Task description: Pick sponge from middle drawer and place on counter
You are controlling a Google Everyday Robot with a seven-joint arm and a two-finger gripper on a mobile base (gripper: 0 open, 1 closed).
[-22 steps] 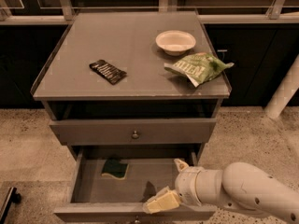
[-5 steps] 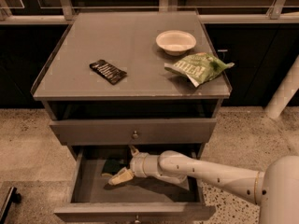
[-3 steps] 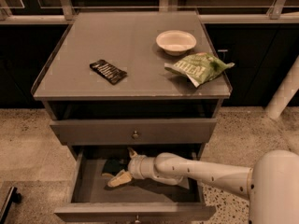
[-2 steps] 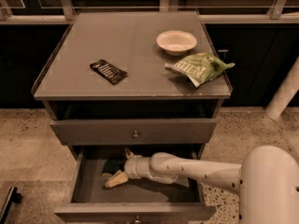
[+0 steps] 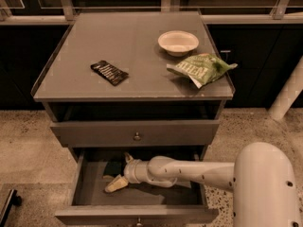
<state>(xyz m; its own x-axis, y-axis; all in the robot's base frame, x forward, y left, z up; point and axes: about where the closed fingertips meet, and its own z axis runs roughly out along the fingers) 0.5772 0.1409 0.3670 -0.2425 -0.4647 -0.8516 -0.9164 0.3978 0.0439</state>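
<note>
Your robot's arm (image 5: 189, 171): smooth white tubing, a bulky rounded shell (image 5: 265, 183) dotted with dark screws (image 5: 285, 183), and a gripper (image 5: 121, 170) with pale cream fingers (image 5: 115, 184) spread apart inside the middle drawer (image 5: 78, 178).

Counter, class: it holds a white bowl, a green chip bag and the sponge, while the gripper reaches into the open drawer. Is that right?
No. The camera view shows the third thing on the counter is a black snack wrapper; the sponge lies in the middle drawer, beside the gripper. The white bowl and green chip bag are right.
</note>
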